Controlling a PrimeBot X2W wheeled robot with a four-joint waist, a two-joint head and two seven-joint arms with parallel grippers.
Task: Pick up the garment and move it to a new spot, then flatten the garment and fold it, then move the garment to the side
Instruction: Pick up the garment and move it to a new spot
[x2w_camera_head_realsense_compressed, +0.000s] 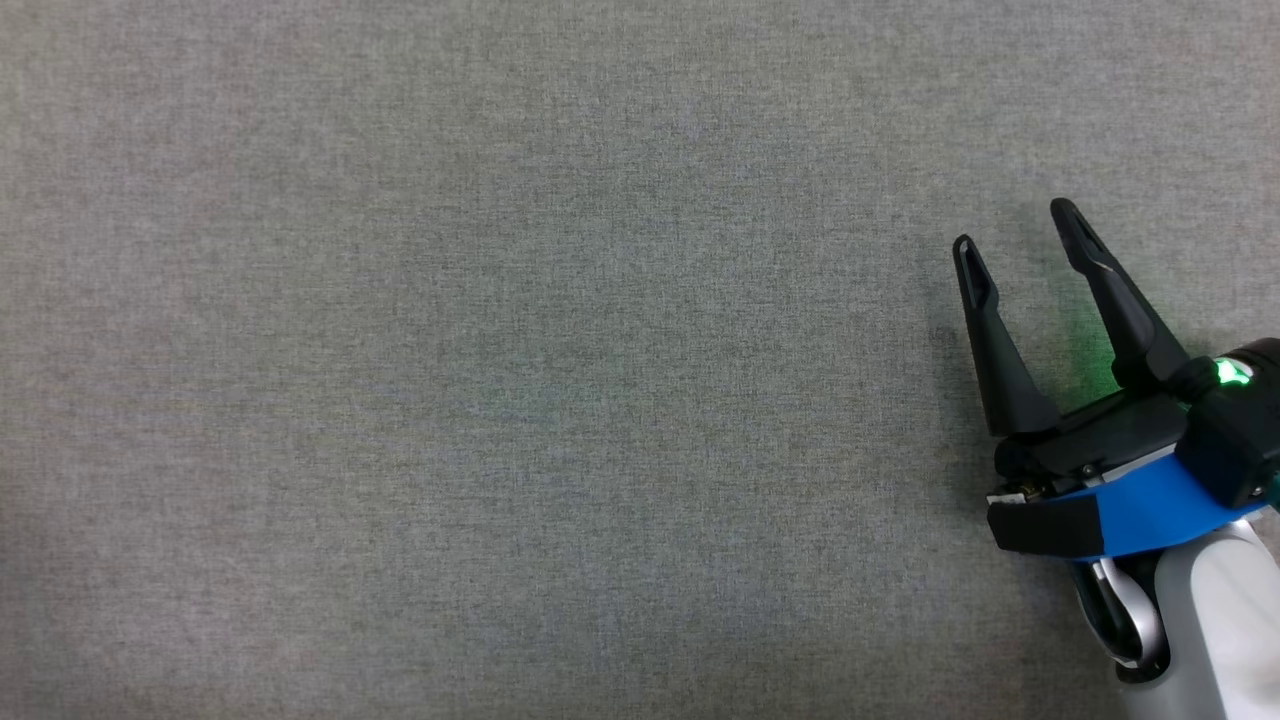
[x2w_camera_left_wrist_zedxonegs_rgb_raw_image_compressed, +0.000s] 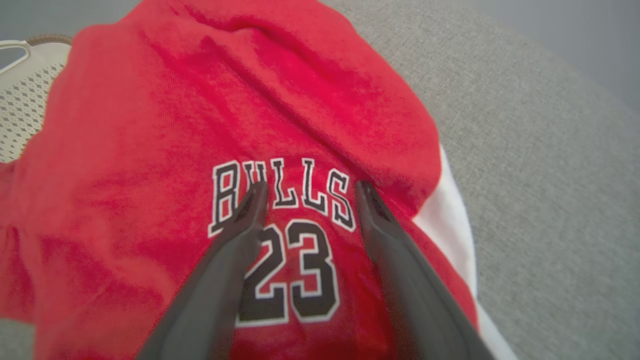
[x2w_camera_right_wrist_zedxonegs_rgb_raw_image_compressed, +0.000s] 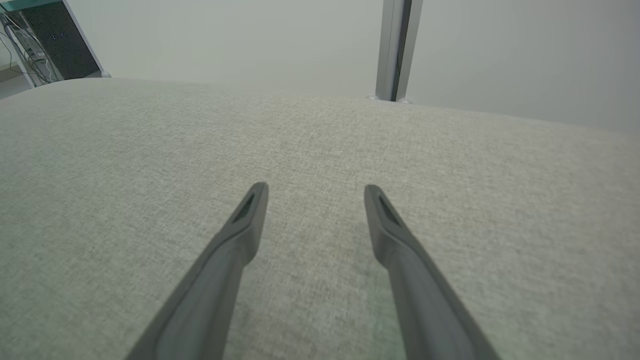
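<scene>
garment (x2w_camera_left_wrist_zedxonegs_rgb_raw_image_compressed: 150, 140), red, white side panel, bulls 23

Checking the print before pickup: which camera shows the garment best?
The left wrist view: the red garment lies before the open left gripper, its BULLS 23 lettering legible. The head and right wrist views offer grey surface and the right gripper.

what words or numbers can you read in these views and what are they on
"BULLS": on the red jersey, black letters with white outline.
"23": on the same jersey, just under the word, same style.
Dark cabinet in the right wrist view: any marks are too small to read.
No other text is readable.
</scene>
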